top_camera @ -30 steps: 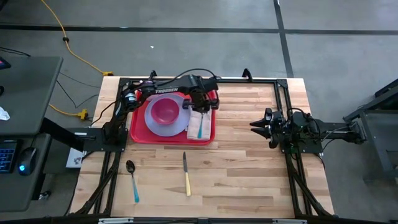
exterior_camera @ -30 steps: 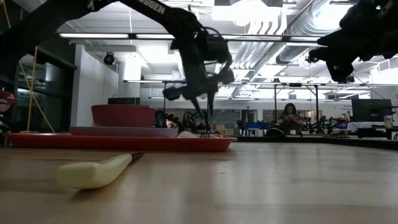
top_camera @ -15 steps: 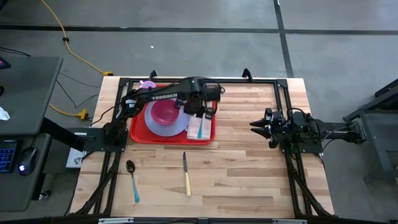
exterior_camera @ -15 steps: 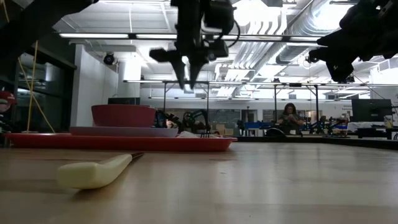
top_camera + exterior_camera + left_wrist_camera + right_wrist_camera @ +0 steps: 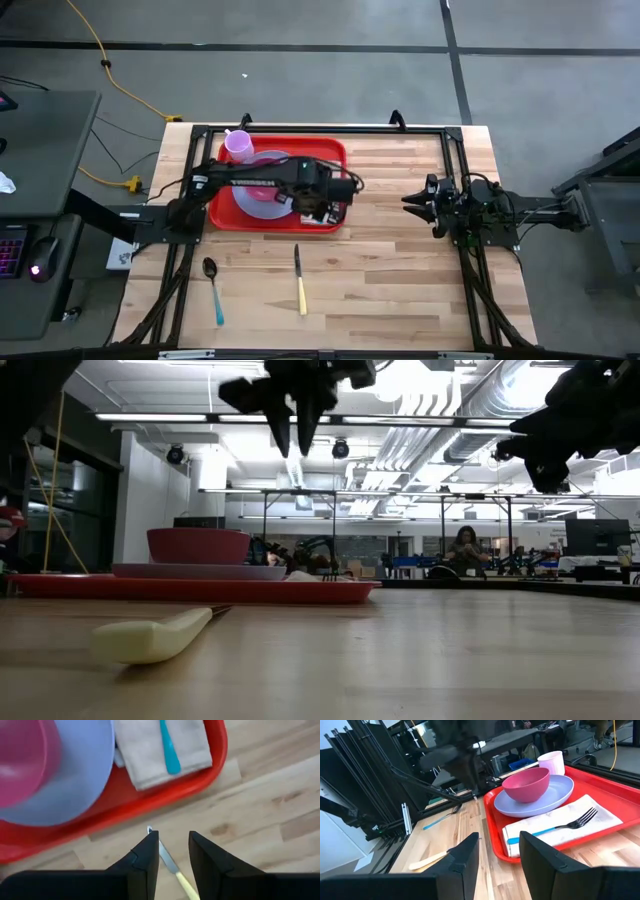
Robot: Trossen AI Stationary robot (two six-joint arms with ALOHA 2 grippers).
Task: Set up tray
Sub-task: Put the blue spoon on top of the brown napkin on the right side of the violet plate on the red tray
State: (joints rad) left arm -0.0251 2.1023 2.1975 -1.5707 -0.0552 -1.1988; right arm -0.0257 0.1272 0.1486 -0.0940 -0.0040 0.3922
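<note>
We judge tray (image 5: 225, 212) mostly set: plate (image 5: 555, 795), bowl (image 5: 526, 784), cup (image 5: 237, 146), napkin (image 5: 162, 750), fork (image 5: 555, 828) | knife (image 5: 300, 282), spoon (image 5: 213, 288) left on counter (image 5: 400, 260) at 6 o'clock | left pincer (image 5: 169, 851) slightly open, empty | right pincer (image 5: 497, 850) open, empty, waiting at 3 o'clock

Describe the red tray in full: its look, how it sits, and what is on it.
The tray is a large flat red rectangle with rounded corners and a low raised rim, plastic by its look. It lies level on the wooden table, at its far left part. On it rest a lavender plate carrying a pink bowl, a pale cup at the far corner, and a folded napkin with a blue-handled fork on top. The left gripper hangs above the tray's near edge, apart from it.
</note>
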